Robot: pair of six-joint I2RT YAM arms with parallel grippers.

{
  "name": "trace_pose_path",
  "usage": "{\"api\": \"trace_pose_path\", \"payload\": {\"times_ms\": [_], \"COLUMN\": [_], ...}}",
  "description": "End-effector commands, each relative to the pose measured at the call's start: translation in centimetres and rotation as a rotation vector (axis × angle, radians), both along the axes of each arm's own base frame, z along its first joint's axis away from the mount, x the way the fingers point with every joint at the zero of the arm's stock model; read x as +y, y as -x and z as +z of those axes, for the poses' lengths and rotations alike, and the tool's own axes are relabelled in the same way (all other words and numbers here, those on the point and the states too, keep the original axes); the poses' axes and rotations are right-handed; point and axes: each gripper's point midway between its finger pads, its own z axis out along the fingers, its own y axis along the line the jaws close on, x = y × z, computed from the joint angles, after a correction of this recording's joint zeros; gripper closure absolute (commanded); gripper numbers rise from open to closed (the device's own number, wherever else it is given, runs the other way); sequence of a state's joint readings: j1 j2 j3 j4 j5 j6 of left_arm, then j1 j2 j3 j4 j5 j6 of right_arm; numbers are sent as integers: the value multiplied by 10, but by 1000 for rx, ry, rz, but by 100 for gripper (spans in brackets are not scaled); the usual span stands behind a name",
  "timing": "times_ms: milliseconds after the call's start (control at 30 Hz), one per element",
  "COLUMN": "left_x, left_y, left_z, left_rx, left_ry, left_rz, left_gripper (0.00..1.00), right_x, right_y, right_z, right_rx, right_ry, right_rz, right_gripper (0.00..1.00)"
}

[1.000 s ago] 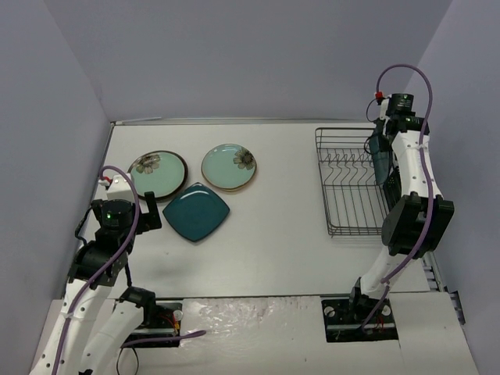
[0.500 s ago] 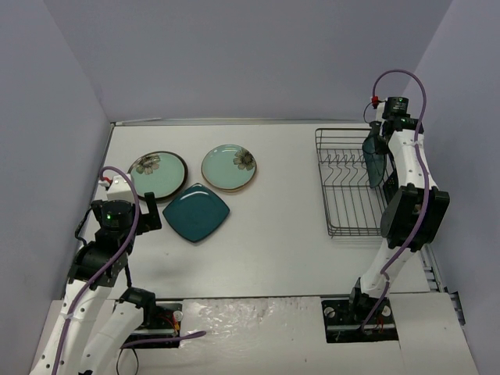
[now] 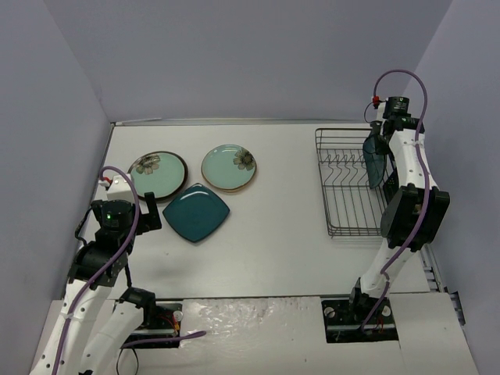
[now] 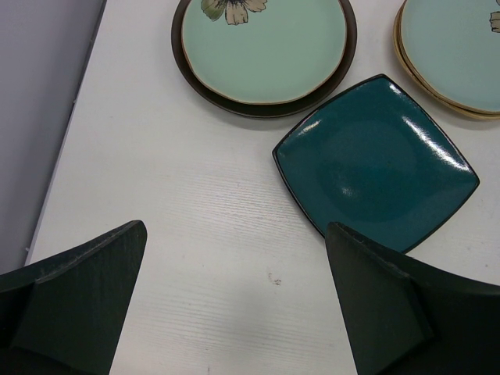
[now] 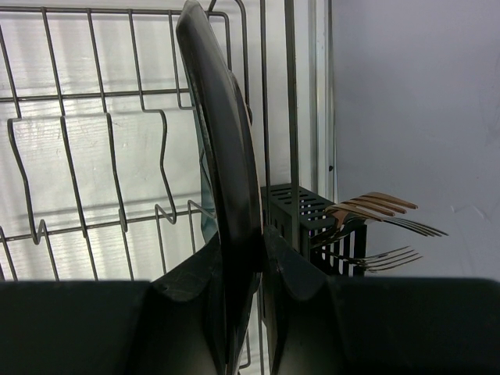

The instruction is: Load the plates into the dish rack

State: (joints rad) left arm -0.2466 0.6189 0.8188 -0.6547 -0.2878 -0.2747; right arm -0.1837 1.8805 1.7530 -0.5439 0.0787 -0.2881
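Here, the right claw (image 5: 238, 269) is clenched on the rim of a dark teal plate (image 5: 230, 156), holding it on edge over the dish rack (image 3: 348, 205) in the upper right of the top view. In the right wrist view the plate stands upright among the wire prongs (image 5: 109, 156); whether it rests on the wires cannot be told. Just right of it is the black cutlery holder (image 5: 297, 207), with forks (image 5: 375, 207) poking out.

The left claw (image 4: 236, 230) is released, its fingers wide apart above the desk (image 3: 273, 234) at the lower left of the top view. Beyond it, at centre left, a second dark teal plate (image 4: 375, 160) lies flat. Just above that one sit the dark-rimmed mint plate (image 4: 262, 47) and the tan-rimmed mint plate (image 4: 461, 47).
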Motion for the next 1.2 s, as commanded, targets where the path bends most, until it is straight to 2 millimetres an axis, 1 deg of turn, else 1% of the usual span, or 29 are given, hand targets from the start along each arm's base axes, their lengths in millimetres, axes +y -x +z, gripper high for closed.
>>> {"api": "trace_pose_path", "payload": {"times_ms": [0,200,433,533,600,633,867,1000,1033,1067,1167], "left_x": [0,-1,-1,-1,-1,-1,1,1,1,0,1], "left_y": [-6,-6,-6,-6,-6,-6,-6,-6,-6,-7,-6], "left_z": [9,10,9,9,9,9,8,8,7,7,7], "left_rx": [-34,-38,-36,-35,-36,-35,-31,-31,-30,-28,-28], "left_ry": [14,17,20,21,21,21,22,22,22,22,22], "left_rz": [10,3,9,5,9,9,18,18,18,17,19], "left_gripper": [3,3,3,3,3,3,3,3,3,3,3], "right_x": [-4,-8,-7,-9,-9,-9,-11,-14,-14,-15,-15], "right_y": [-14,-5,-4,-5,-6,-6,-9,-9,-8,-8,-8], "right_z": [59,56,53,50,47,46,37,37,38,39,48], "right_rx": [-173,-156,-143,-134,-130,-128,-109,-107,-108,-111,-134], "right_ry": [14,29,20,25,23,22,26,36,39,40,42], "right_rz": [-16,-42,-54,-62,-65,-65,-73,-83,-87,-91,-97], "right_gripper": [100,100,99,91,81,79,77,75,72,65,55]}}
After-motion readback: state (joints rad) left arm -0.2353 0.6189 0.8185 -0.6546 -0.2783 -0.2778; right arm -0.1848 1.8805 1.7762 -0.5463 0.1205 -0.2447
